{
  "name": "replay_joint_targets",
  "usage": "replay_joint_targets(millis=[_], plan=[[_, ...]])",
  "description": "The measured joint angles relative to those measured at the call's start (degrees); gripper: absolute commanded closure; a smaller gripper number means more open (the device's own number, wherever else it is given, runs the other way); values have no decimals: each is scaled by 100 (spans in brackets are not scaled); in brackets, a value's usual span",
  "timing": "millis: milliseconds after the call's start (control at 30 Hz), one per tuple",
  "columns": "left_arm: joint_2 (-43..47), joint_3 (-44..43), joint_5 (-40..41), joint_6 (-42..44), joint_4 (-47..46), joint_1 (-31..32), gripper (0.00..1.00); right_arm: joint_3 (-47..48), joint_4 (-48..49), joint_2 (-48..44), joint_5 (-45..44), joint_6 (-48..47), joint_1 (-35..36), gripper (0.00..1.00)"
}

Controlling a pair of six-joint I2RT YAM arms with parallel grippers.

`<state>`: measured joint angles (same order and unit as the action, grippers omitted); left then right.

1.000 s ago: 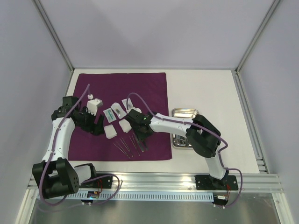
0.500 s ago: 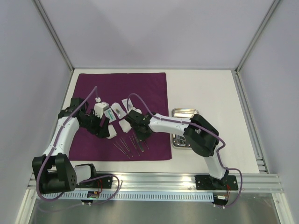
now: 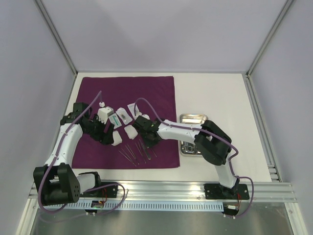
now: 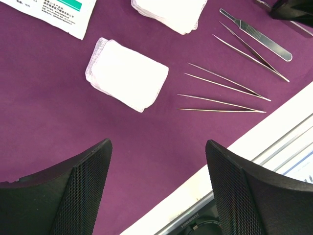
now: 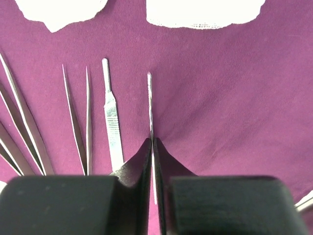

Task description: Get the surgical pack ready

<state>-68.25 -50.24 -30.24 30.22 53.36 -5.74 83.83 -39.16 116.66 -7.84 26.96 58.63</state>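
Observation:
The deep-purple cloth (image 3: 146, 95) covers the table's left half. On it lie three white gauze squares (image 4: 127, 74) (image 4: 168, 12), small packets (image 3: 122, 115), several thin tweezers (image 4: 227, 83) and a flat steel handle (image 5: 111, 122). My right gripper (image 5: 152, 141) is down on the cloth, shut on a thin steel instrument (image 5: 150, 103) that sticks out ahead of its tips. My left gripper (image 4: 159, 147) hangs open above bare cloth near the front edge, with the nearest gauze square just ahead of it. The steel tray (image 3: 191, 119) sits right of the cloth. I see no scissors.
The cloth's front edge and the white table strip (image 4: 254, 142) lie under my left gripper's right finger. The right arm's elbow (image 3: 212, 142) hangs over the tray. A metal rail (image 3: 161, 188) runs along the near edge.
My right gripper has shut on the thin instrument. The left arm shifted slightly right toward the gauze a second ago and has since stayed put, still open.

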Motion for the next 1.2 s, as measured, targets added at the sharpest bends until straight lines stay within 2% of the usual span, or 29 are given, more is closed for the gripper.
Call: replay_joint_targets(millis=[100, 200, 567, 933, 1067, 1200], plan=[[4, 0, 33, 0, 0, -2, 14, -31, 0, -17, 2, -4, 0, 93], [4, -2, 42, 0, 2, -2, 14, -72, 0, -17, 22, -2, 0, 99], [4, -2, 83, 9, 2, -2, 13, -164, 24, -105, 9, 0, 0, 100], [4, -2, 109, 15, 11, -2, 13, -385, 37, -680, 37, 4, -79, 100], [4, -9, 144, 13, 22, -2, 13, -1263, 315, -1657, 225, 2, -562, 100], [4, -9, 195, 13, 37, -2, 13, -2492, 675, -3206, 721, 0, -1937, 99]])
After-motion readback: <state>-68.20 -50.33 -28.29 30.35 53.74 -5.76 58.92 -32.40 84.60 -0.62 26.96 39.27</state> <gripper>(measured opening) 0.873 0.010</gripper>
